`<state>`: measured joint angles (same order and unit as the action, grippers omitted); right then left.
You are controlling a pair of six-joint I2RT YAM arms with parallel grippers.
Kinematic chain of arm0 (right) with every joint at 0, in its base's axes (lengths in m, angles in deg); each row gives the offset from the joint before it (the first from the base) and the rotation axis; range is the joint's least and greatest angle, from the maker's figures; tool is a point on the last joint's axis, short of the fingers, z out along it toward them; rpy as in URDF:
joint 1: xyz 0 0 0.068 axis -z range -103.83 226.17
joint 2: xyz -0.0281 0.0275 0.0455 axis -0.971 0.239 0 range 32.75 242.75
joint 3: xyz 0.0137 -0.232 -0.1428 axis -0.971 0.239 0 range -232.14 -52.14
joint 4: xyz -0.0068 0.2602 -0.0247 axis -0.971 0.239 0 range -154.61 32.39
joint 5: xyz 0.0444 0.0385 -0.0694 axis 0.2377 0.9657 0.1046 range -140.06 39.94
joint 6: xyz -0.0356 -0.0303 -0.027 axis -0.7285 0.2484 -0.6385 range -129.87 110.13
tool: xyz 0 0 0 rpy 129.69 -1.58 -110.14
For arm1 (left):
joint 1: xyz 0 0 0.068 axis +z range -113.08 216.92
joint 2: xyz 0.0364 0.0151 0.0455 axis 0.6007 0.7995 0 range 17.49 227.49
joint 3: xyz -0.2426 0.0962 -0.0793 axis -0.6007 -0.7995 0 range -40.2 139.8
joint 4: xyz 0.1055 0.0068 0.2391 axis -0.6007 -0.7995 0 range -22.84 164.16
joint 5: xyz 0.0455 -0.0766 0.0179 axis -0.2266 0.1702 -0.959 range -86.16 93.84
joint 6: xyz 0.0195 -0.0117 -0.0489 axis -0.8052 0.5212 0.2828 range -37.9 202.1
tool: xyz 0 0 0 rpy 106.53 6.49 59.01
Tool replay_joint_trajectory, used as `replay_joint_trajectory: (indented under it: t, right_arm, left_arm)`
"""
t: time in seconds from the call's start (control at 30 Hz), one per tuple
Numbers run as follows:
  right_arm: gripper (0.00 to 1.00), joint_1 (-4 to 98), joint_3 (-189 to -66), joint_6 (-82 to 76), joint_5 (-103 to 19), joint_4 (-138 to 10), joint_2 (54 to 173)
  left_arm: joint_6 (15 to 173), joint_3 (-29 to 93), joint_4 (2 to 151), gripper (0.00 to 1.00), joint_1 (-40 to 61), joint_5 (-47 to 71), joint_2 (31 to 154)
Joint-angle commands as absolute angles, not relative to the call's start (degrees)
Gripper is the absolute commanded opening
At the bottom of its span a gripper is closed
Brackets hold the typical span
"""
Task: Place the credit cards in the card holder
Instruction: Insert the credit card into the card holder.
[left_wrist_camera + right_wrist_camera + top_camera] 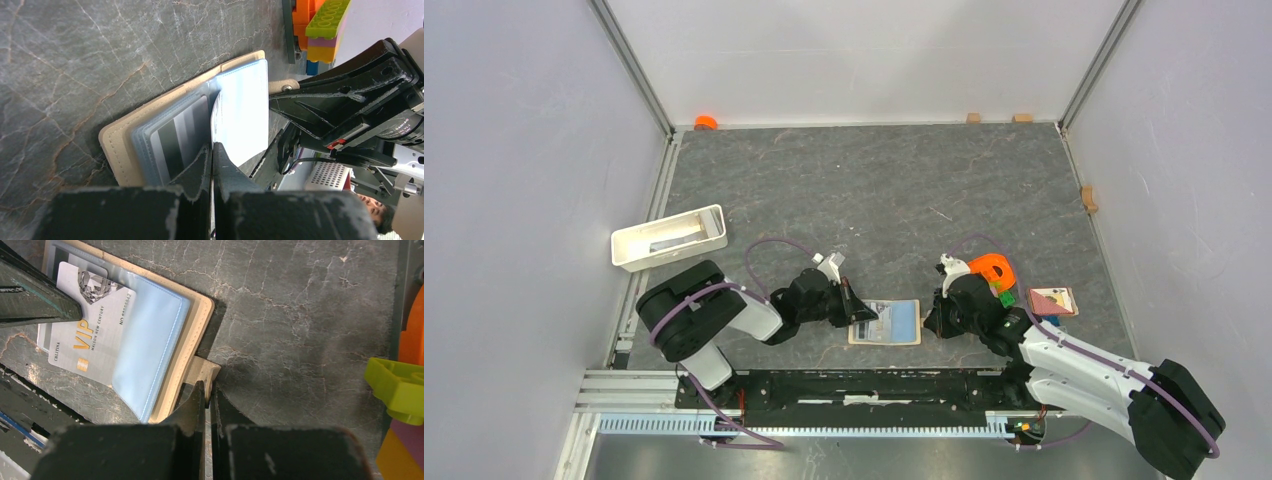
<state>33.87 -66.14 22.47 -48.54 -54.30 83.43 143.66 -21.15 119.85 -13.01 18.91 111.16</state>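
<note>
Inserting the grey VIP card point(85, 335): left pincer point(212, 150) clenched on its edge, right pincer point(206, 390) clenched on the card holder point(885, 322) by its snap tab point(202, 371), at 6 o'clock on the tabletop point(874, 190). Card likely light, stiff, slick; grip by an edge.

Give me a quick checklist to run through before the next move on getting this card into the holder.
1. left gripper shut on the grey VIP card: ok.
2. Card's leading end lies on top of the blue pocket leaf, not under it: not ok.
3. Card fully seated: not ok, much of it shows.
4. right gripper shut on the snap tab, pinning the card holder: ok.
5. Holder lying open on the table: ok.
6. pale card with reddish print lying free for later: ok.
</note>
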Motion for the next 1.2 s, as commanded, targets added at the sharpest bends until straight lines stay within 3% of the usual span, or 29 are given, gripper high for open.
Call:
replay_joint_trajectory:
  t: [0.0,0.27,0.57,0.83,1.17]
  right_arm:
    - [0.0,33.55,-65.59,22.42,-49.49,-53.9,83.71]
    - [0.0,33.51,-65.76,22.47,-49.53,-53.58,83.45]
    - [0.0,33.55,-66.09,22.19,-49.36,-53.56,84.05]
    - [0.0,33.46,-66.31,22.11,-49.71,-52.67,83.38]
    - [0.0,33.46,-66.33,22.12,-49.69,-52.37,83.1]
  left_arm:
    - [139.45,-20.62,117.47,0.02,-12.35,17.28,113.37]
    - [135.98,-19.48,114.02,0.02,-11.33,17.09,112.47]
    - [135.96,-19.66,121.05,0.02,-11.37,20.79,117.3]
    - [128.12,-17.61,108.79,0.02,-11.25,19.54,112.93]
    - [126.15,-17.61,108.1,0.02,-11.07,20.46,113.23]
